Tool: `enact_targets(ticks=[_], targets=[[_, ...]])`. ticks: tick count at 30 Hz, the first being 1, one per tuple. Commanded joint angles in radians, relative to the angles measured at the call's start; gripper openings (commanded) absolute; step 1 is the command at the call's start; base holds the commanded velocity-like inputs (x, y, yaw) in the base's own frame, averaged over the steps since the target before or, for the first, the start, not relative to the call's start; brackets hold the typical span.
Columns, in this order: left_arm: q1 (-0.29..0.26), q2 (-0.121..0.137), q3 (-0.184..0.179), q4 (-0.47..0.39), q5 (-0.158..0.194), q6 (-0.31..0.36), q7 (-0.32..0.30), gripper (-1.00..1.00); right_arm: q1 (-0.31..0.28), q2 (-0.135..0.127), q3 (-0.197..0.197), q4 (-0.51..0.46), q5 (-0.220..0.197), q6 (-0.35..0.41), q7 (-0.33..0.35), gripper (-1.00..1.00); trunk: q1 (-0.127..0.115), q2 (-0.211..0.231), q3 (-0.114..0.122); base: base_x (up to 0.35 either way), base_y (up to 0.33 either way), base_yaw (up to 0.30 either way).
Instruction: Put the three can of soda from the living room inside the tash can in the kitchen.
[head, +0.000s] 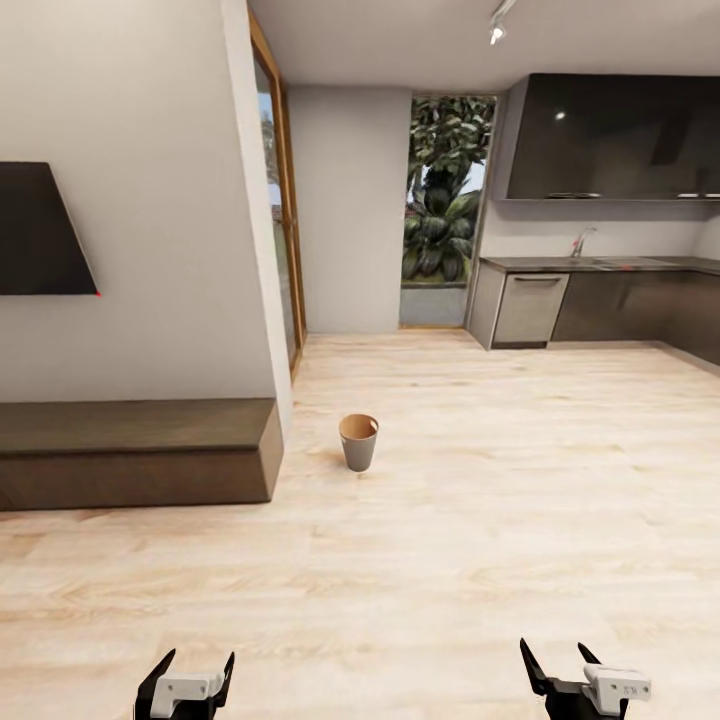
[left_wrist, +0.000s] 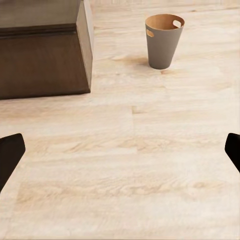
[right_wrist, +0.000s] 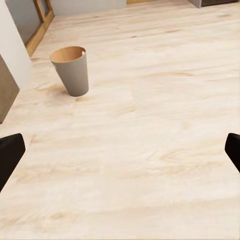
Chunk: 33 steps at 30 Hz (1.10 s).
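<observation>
Left gripper (head: 190, 675): my left tool sits low at the near edge of the head view. Its two black fingers (head: 158, 672) stand spread apart with nothing between them. In the left wrist view the gripper (left_wrist: 120, 150) shows a dark fingertip at each side, and bare floor fills the gap.

Right gripper (head: 562, 665): my right tool sits low at the near edge on the other side. Its fingers are likewise spread, and it carries nothing. In the right wrist view the gripper (right_wrist: 120, 150) shows the same wide gap over bare planks.

Tash can (head: 358, 441): it stands upright on the floor ahead of me, slightly left of centre and well apart from both tools. The outside is grey and the inside coppery-brown, with a small handle cut-out near the rim. I cannot see down to its bottom. It also shows in the left wrist view (left_wrist: 164, 40) and the right wrist view (right_wrist: 72, 70).

Floor (head: 480, 520): light wood planks run from my tools through to the kitchen.

Low bench (head: 135, 450): a dark wood unit stands against the wall on my left, near the tash can but not touching it.

Wall screen (head: 40, 230): a black panel is mounted above the bench.

Kitchen counter (head: 600, 300): grey cabinets with a tap stand at the far right, under dark upper cupboards.

Doorway (head: 445, 210): the far opening shows green plants.
</observation>
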Motion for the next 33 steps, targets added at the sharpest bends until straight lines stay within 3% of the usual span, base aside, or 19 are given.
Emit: enact_targets(ticks=[1,33], targets=[[0.0,0.0,0.0,0.0,0.0,0.0,0.0,1.0,0.0,0.0,0.0,0.0,0.0,0.0,0.0,1.0,0.0,0.0,0.0,0.324,0.0,0.0],[0.0,0.001,0.0,-0.002,0.002,0.0,0.0,1.0,0.0,0.0,0.001,0.0,0.0,-0.001,0.002,1.0,0.0,0.0,0.0,0.324,0.0,0.0]])
